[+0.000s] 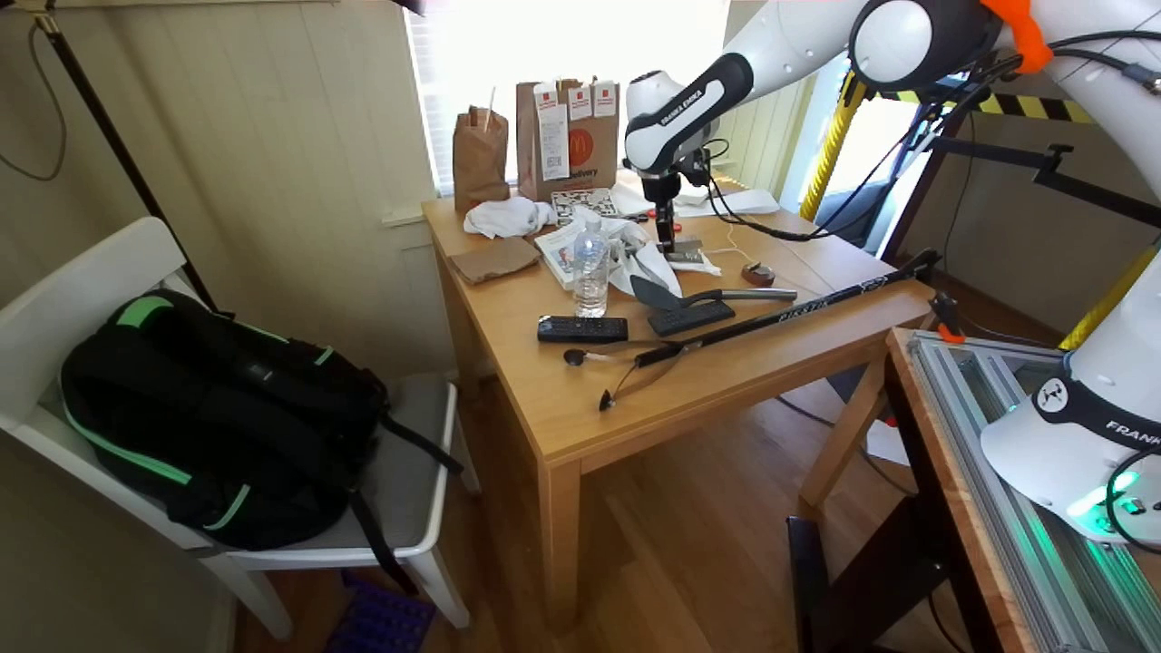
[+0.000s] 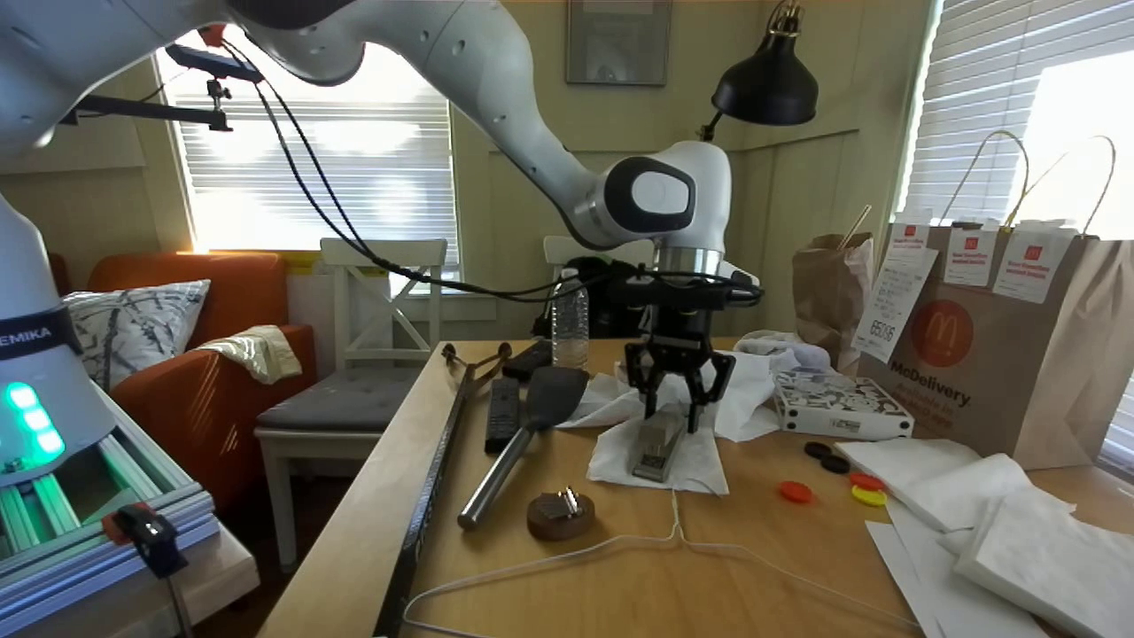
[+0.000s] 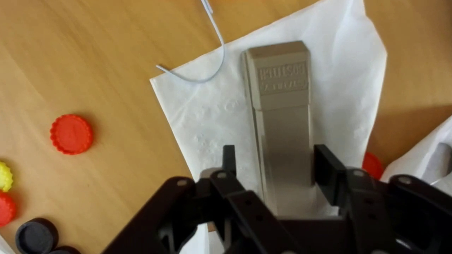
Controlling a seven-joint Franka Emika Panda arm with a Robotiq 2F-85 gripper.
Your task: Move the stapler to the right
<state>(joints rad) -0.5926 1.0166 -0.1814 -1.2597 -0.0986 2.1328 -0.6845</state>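
The stapler is grey-beige and long. It lies on a white napkin on the wooden table. It shows in the wrist view point(image 3: 284, 98) and in both exterior views point(image 1: 687, 258) point(image 2: 656, 452). My gripper point(image 3: 272, 162) points down over the stapler and is open, with one finger on each side of it. In the wrist view the left finger stands apart from the stapler with a gap of napkin between. The right finger is close against its right side; I cannot tell if it touches. The gripper also shows in both exterior views point(image 1: 666, 243) point(image 2: 671, 418). The stapler's near end is hidden under the gripper.
A water bottle point(image 1: 591, 272), a spatula point(image 2: 523, 443), remotes point(image 1: 582, 328) and a long grabber point(image 1: 789, 313) lie to one side. A brown tape roll point(image 2: 560, 516), a white cable point(image 2: 611, 540), bottle caps point(image 3: 71, 134), a patterned box point(image 2: 842, 406) and paper bags point(image 2: 983, 354) are around.
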